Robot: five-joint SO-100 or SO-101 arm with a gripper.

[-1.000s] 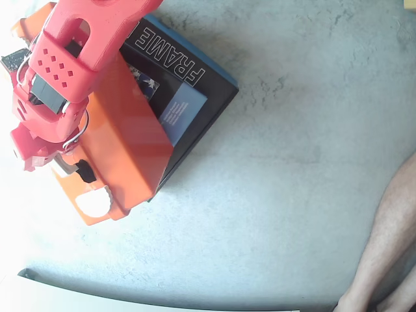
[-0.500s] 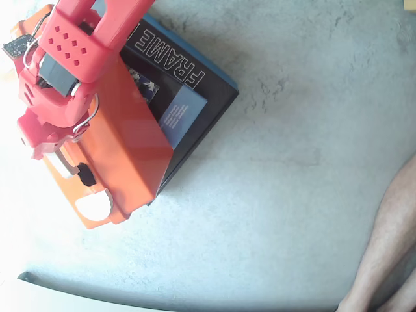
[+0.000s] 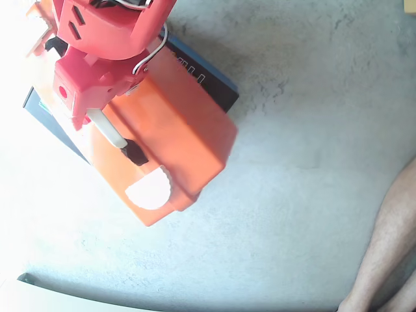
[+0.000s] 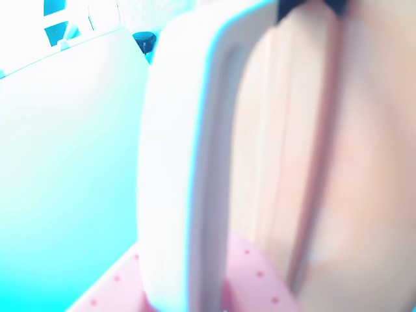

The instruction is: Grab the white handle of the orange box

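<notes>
- Here, in the fixed view, your orange box lies on the grey table, upper left of centre, turned at a slant to the frame.
- One far corner of the box rests over a dark flat slab; the slab's edge shows again at the left, near the arm.
- The red arm comes in from the top left and sits directly above the box's left part.
- The hand's white finger reaches over the top of the box from under the arm, ending in a black end piece.
- A white round patch with a scalloped edge sits on the box near its lower corner.
- The hand is over the box. Its black fingertip shows, but you cannot tell from here whether it is released or clenched.
- In the wrist view the finger fills the middle as a tall white bar, very close and blurred, with the pale washed-out box surface to its right.
- A pink dotted strip shows at the bottom edge of the wrist view; what it is cannot be made out.
- Only one finger is clearly visible in the wrist view, so the grip cannot be judged there either.
- A bare leg enters the fixed view at the lower right, well apart from the box.
</notes>
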